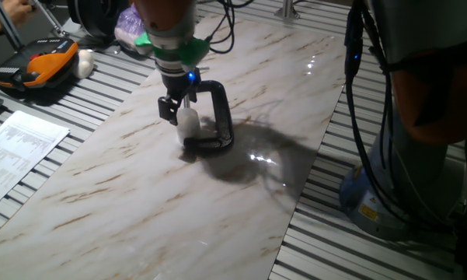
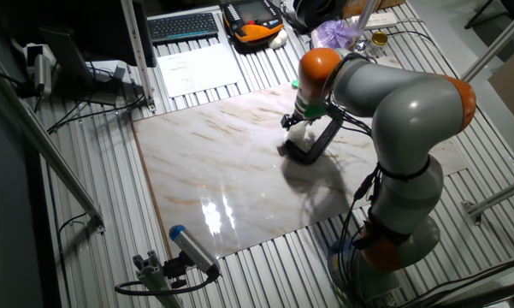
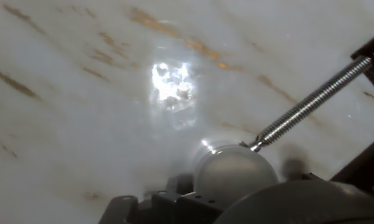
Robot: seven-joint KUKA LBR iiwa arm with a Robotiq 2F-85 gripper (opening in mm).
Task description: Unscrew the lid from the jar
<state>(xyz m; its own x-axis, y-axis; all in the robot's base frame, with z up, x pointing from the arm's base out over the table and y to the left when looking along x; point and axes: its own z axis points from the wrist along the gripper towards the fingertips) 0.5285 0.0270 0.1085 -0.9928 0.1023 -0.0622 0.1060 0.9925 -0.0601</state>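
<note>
Jaws [image 1: 180,111] at the whitish lid [image 1: 188,119], beside the black C-clamp [image 1: 215,117]; no legible writing.

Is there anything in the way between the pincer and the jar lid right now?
Nothing visible separates them: the pincer is already down at the lid. The black C-clamp arches close behind, its metal screw pressing against the jar's top.

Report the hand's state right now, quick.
Hand: down at the jar held in the black C-clamp, fingers either side of it; whether they are shut on the lid cannot be told.
</note>
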